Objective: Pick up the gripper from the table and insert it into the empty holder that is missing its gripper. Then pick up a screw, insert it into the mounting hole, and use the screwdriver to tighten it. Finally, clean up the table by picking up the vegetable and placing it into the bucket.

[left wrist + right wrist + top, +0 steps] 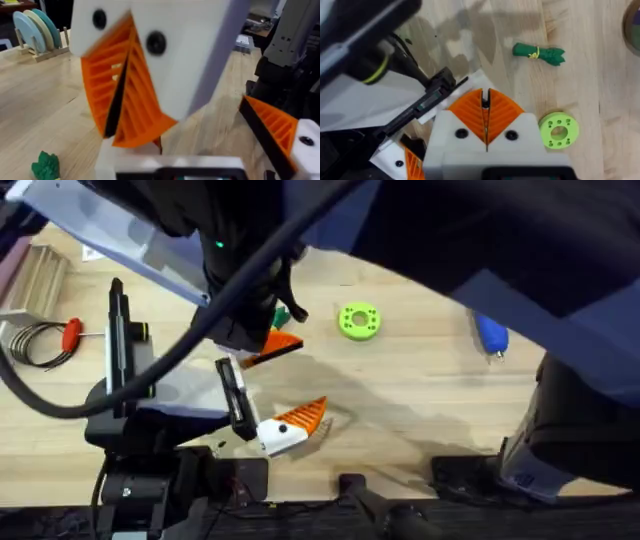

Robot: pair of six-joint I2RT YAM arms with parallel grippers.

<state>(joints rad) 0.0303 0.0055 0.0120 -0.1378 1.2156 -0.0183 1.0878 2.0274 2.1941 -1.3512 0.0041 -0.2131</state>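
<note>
From overhead, the orange gripper (305, 417) sits seated on its white holder (278, 436) near the table's front edge; the blue screwdriver (491, 335) lies far right. The left wrist view leaves me unable to tell that arm's finger state. In the right wrist view, the right gripper (485, 120) is pressed together, holding a small dark screw; the vegetable (539, 53) lies beyond, probably light and soft, best pinched mid-stalk.

Pale wood, matt plastics

Light wooden table (420, 400) with visible grain, smooth and matt. Ribbed orange plastic pads on white plastic, seen on right gripper (485, 117). Lime-green plastic disc (359, 320), matt. Glossy blue plastic screwdriver (491, 335). Dark-green vegetable (539, 53), matt and bumpy.
</note>
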